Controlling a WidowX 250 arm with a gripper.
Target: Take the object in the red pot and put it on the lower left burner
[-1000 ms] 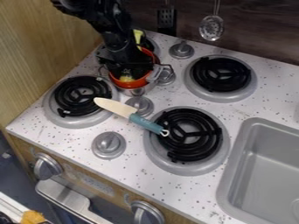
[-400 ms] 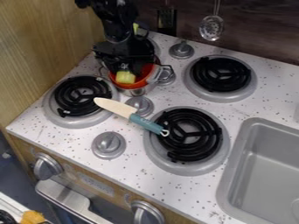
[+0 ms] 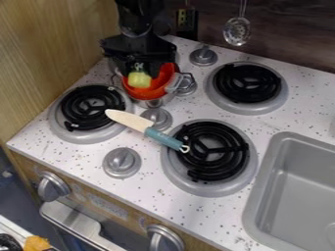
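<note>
Nearest, beside an orange lump (image 3: 37,243), two round grey knobs (image 3: 52,187) sit on the wooden stove front, with a silver oven handle (image 3: 70,216) between them. One grey sink basin (image 3: 294,191) lies to the right. Four grey knobs (image 3: 122,163) stand on the speckled white stovetop (image 3: 72,159), among three plainly visible burners with black coils (image 3: 212,149). One toy knife with a cream blade and teal handle (image 3: 147,130) spans the gap between the two nearer burners (its handle end over the right coil). Farther back, one red pot (image 3: 154,90), silver metal around its lower part, stands beyond the lower left burner (image 3: 91,108). At its mouth, the black two-finger gripper (image 3: 139,68) grips one yellow-green block (image 3: 138,80); whether the block clears the rim I cannot tell. Farthest, two utensils hang: a silver slotted spoon (image 3: 237,31) and a black spatula (image 3: 186,23).
</note>
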